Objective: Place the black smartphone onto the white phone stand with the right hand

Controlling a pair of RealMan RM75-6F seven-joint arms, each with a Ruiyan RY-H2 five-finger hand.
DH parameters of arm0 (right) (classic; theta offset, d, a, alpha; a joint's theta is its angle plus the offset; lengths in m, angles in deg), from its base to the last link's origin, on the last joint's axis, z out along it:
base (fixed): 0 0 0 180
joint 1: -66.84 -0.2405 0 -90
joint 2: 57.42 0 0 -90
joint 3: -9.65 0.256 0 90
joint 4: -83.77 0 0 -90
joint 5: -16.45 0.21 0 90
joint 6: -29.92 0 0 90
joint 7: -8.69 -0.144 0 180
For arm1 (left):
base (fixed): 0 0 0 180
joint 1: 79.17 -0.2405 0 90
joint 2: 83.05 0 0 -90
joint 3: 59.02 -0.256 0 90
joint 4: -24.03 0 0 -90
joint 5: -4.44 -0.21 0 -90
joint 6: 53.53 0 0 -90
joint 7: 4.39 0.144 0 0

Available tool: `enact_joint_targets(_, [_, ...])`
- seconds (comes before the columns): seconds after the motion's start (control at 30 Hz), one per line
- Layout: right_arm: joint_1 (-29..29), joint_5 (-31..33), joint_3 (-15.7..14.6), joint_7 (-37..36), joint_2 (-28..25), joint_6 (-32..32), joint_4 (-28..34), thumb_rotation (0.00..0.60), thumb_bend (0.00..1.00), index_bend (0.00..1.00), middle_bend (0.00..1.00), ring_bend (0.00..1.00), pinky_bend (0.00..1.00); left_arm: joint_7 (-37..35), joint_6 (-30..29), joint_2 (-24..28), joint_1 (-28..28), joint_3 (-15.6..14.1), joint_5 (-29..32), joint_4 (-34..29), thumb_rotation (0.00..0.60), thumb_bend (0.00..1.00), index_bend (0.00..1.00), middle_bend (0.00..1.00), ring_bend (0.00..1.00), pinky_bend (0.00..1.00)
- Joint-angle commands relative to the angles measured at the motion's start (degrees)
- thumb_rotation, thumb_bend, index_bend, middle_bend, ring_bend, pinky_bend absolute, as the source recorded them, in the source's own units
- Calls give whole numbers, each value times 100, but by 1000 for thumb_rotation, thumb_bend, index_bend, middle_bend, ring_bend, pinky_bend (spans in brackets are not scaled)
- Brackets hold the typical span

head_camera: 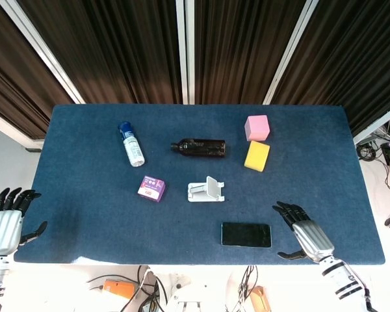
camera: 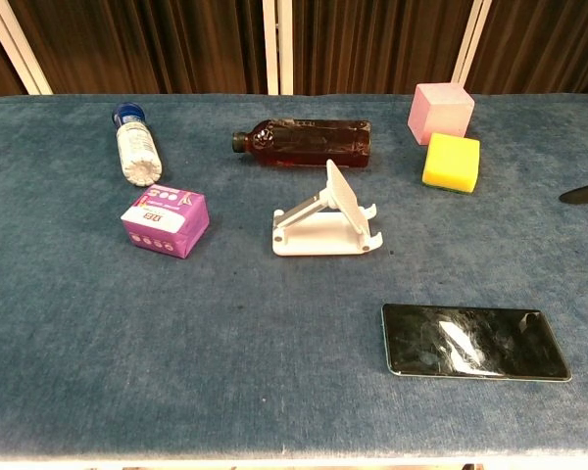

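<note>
Currently the right hand [head_camera: 303, 233] is over the near right corner of the table [head_camera: 84, 162], fingers spread, holding nothing, just right of the black smartphone [head_camera: 246, 234] but not touching it; left hand [head_camera: 5, 220] sits off the left edge, fingers apart, empty too. Phone lies flat, screen up, long side parallel to the near edge, in front of and a bit right of the white phone stand [head_camera: 206, 190], which is upright with its back plate tilted and its lip facing right. Handling guess: thin rigid slab, glossy glass, likely slippery and moderately heavy for its size, flush on the felt cloth so nothing to get under; I'd pinch across the two long edges near the middle, or tip one long edge up first. Glass face looks cracked or just heavily reflective in the chest view, can't tell which, so go easy on squeeze force and set it down gently on the lip. Stand looks light plastic, may slide if nudged. Writing: purple box [camera: 165, 219] has white print on its front face, too small to read; white bottle [camera: 136, 149] with blue cap has a label, unreadable; dark bottle [camera: 304, 143] shows no legible label; pink cube [camera: 440, 112] and yellow sponge [camera: 451, 162] are plain; no brand visible on phone or stand
</note>
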Motion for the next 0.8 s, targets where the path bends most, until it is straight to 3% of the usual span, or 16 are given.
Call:
enact_joint_targets(0.03, [-96,506,64,1387,803,222,42,600,187,57,0,0,0,-58,-16,-33,-4,-1,-22,59,600,178,243,185,93,0])
enact_joint_targets(0.3, [-309,1269,337,2485,1698,408,-5,600,225,166,0,0,0,-235,-16,-99,-48,-24,-5,256,600,178,243,185,93,0])
enact_joint_targets(0.5, [-549,1884,434,3115,2020,614,55,600,234,200,0,0,0,-300,14,-127,-39,-14,3,343,600,179,243,186,93,0])
enact_joint_targets(0.8, [-776,2366,467,3420,2142,650,87,600,298,247,0,0,0,-303,71,-128,-24,-10,23,366,600,178,243,185,93,0])
